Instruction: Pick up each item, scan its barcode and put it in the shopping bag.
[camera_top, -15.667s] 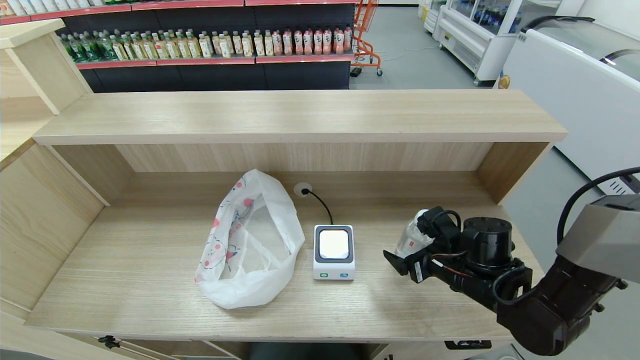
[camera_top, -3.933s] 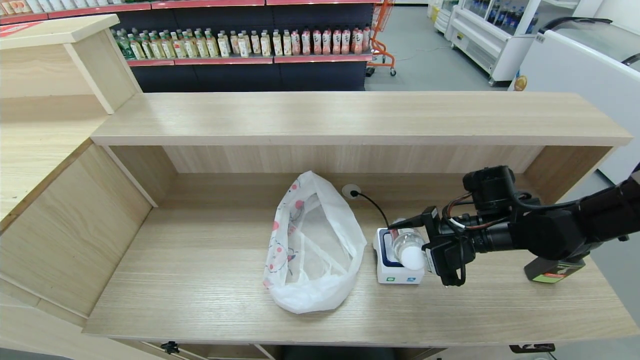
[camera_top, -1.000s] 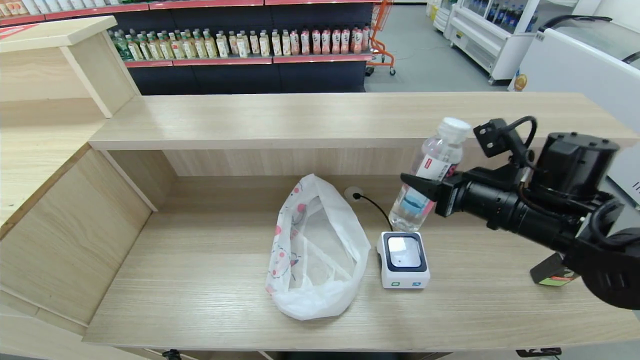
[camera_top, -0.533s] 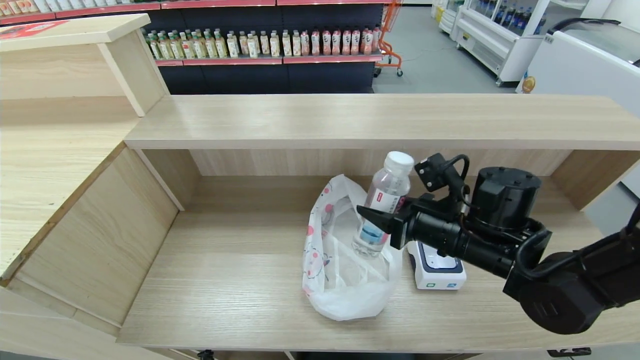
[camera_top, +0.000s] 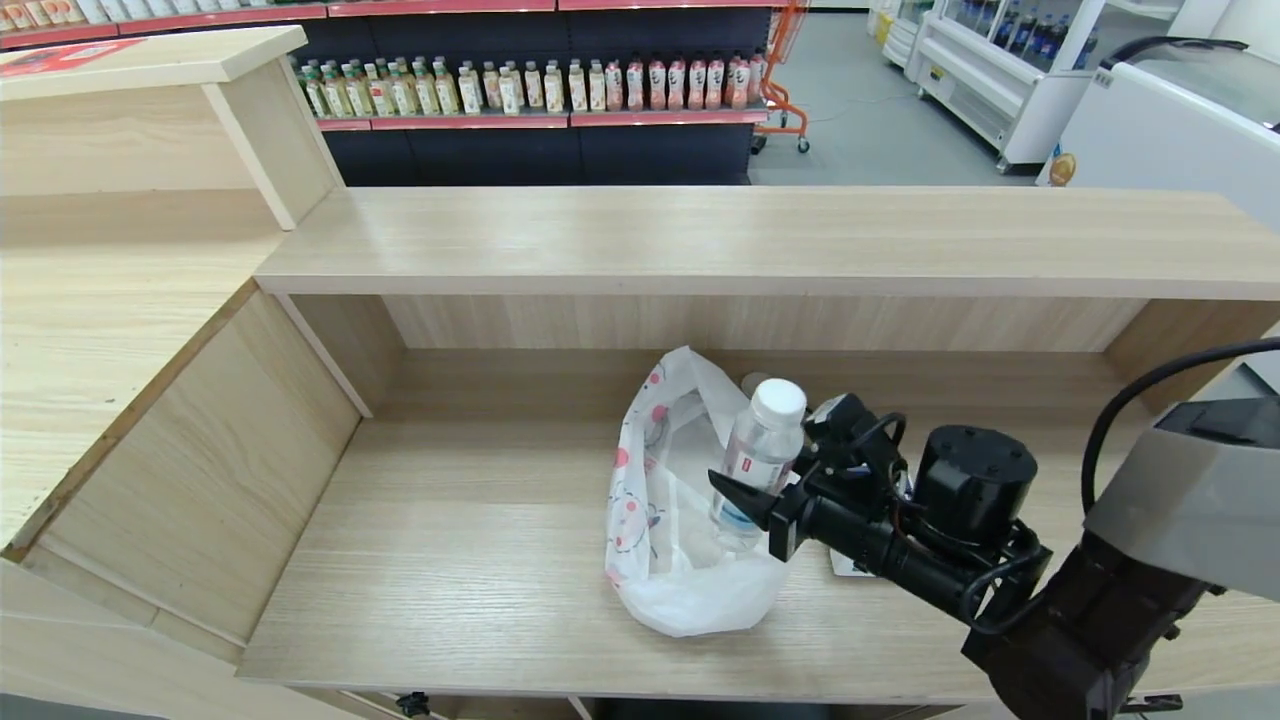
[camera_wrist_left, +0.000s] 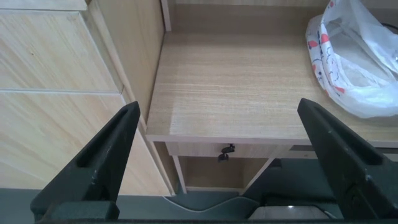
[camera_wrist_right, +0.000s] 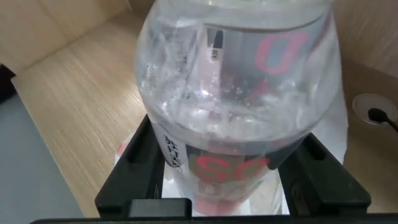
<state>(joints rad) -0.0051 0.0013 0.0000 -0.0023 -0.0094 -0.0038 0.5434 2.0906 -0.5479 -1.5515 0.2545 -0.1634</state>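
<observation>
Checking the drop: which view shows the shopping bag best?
Head view: the whole shopping bag, open, bottle in its mouth. Left wrist view catches one end; right wrist view, white slivers behind the bottle.

I count one water bottle (camera_top: 760, 455), one plastic shopping bag (camera_top: 655, 570) and one barcode scanner (camera_top: 843, 567), just a white corner of it showing past my arm. My grippers make two: right gripper (camera_top: 748, 482) and left gripper (camera_wrist_left: 217, 155).
</observation>
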